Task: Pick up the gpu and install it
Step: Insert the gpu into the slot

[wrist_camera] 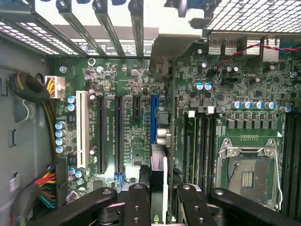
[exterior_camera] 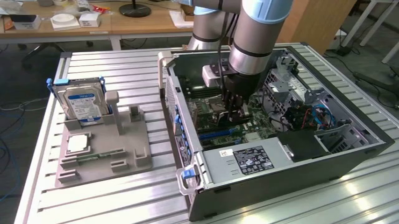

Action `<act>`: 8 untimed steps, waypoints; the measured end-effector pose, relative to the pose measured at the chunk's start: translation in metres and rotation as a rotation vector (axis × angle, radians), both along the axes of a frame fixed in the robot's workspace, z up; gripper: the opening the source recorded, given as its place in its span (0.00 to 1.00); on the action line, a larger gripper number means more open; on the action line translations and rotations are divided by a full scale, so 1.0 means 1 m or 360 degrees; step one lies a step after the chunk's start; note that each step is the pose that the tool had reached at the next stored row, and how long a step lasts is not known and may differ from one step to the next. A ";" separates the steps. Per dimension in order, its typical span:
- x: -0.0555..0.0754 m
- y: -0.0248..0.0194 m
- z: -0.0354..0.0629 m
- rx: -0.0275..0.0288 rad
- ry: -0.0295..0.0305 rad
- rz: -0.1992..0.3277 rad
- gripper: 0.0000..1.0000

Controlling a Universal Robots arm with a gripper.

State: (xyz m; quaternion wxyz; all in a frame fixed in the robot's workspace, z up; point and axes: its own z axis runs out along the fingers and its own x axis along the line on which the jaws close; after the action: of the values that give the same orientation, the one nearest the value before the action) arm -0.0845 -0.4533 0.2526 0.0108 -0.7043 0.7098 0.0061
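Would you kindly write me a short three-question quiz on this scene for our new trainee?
1. True or false: the hard drive sits inside the case.
2. What does the gripper hold in its jaws? A) a memory stick B) the gpu C) a cable
3. Fill in: in the wrist view, the slot nearest the gpu is coloured ____.

Key
1. False: it stands in the grey holder outside the case, on the exterior view's left.
2. B
3. blue
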 end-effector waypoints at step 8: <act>-0.004 0.0000 -0.0034 0.00000 0.00000 0.0000 0.27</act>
State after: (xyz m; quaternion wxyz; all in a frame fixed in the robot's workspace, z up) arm -0.0890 -0.4533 0.2491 0.0108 -0.7043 0.7098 0.0061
